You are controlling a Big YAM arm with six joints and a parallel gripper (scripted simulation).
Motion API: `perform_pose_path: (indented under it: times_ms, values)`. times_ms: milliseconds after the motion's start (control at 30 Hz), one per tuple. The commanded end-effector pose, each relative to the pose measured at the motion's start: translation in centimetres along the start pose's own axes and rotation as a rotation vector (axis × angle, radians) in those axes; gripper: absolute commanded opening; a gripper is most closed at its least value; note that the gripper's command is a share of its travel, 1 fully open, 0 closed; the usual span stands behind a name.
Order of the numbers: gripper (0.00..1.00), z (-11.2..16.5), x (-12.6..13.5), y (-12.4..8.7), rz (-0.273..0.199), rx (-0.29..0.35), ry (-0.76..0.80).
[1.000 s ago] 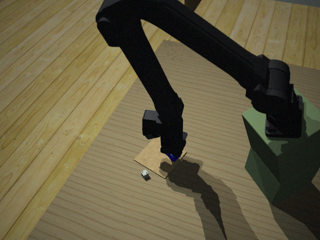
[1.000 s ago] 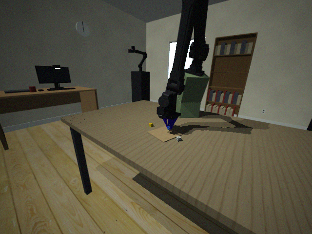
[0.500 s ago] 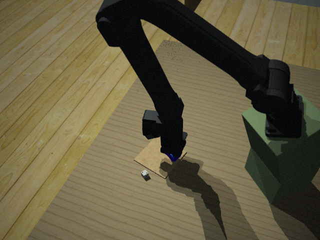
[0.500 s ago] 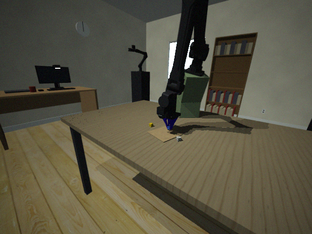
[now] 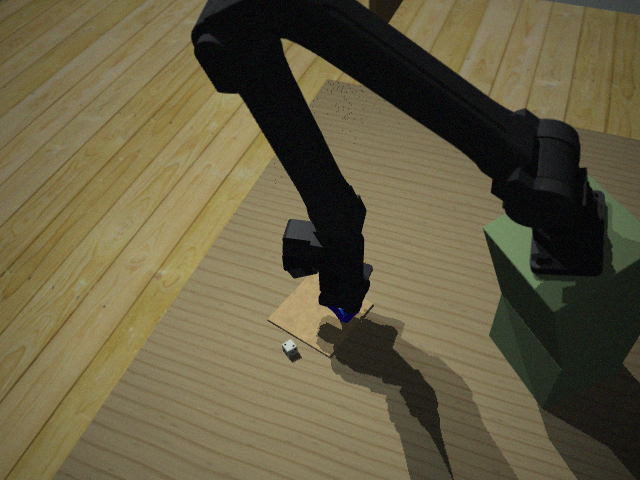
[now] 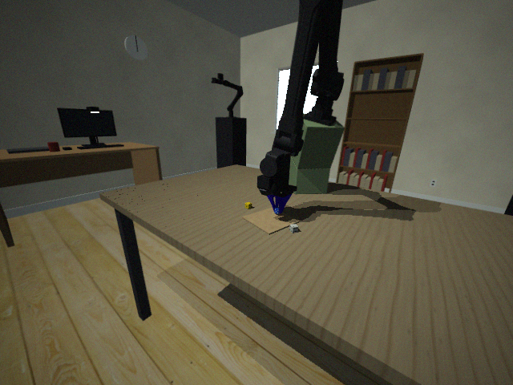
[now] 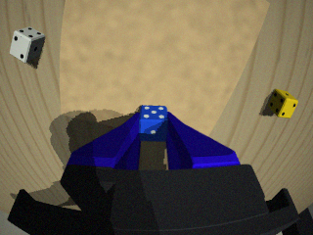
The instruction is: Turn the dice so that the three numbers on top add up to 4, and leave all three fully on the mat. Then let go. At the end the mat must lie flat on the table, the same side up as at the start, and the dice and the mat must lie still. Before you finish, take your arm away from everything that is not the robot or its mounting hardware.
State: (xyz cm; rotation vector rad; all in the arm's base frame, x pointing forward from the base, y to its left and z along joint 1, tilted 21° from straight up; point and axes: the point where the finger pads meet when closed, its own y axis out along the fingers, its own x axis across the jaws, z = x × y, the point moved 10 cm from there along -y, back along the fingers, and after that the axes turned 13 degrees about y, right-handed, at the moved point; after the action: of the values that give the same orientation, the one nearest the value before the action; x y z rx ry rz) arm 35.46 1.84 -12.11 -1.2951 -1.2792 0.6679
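Note:
My gripper (image 7: 153, 118) is shut on a blue die (image 7: 153, 119) and holds it just above the near part of the tan mat (image 7: 159, 39). The gripper also shows in the top and exterior views (image 5: 343, 313) (image 6: 278, 209), its blue fingers over the mat (image 5: 310, 316) (image 6: 268, 219). A white die (image 7: 27, 46) lies on the table off the mat's left side; it also shows in the top and exterior views (image 5: 290, 348) (image 6: 294, 228). A yellow die (image 7: 284, 104) lies on the table off the mat's right side, and in the exterior view (image 6: 248, 204). No die rests on the mat.
The arm's green base block (image 5: 563, 304) stands at the table's right side. The table edge (image 6: 199, 249) runs near the mat on the floor side. The arm casts a dark shadow (image 5: 392, 372) across the table.

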Motion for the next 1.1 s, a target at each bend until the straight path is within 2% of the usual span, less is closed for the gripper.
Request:
perform_pose_path:
  times_ms: [0,733,1067]
  values:
    - [0.15,-0.54,0.49,-0.49,0.0,-0.009,0.008]
    - [0.15,-0.5,0.48,-0.49,0.0,-0.009,0.008]
    - [0.15,0.43,0.19,-0.4,0.0,-0.007,0.007]
